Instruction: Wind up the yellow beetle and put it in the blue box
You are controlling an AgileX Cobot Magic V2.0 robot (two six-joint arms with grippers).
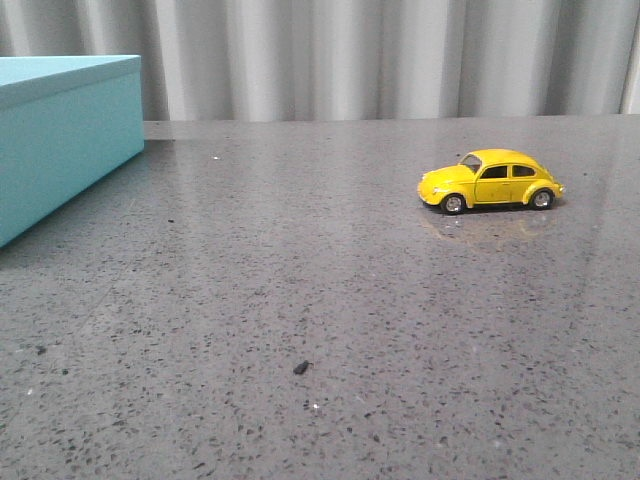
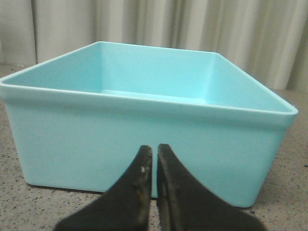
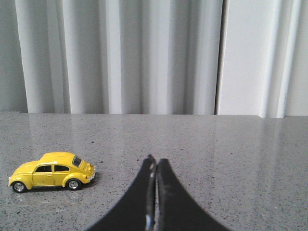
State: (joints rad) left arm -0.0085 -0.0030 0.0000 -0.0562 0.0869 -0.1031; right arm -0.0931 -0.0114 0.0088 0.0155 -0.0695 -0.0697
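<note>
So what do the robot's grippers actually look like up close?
Only the fingertips show. The left gripper has two dark, matte fingers that curve and taper to blunt tips, with scuffed, lighter inner edges. The right gripper looks the same: black, smooth, claw-like. No cables or markings visible.

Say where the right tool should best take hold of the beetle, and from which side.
Probably across the body, at the doors between the wheels, coming from above. The beetle stands on its four wheels side-on to the front camera, nose toward the box, so its flat flanks suit the pads better than the rounded roof. The right tool is shut and would have to open first.
</note>
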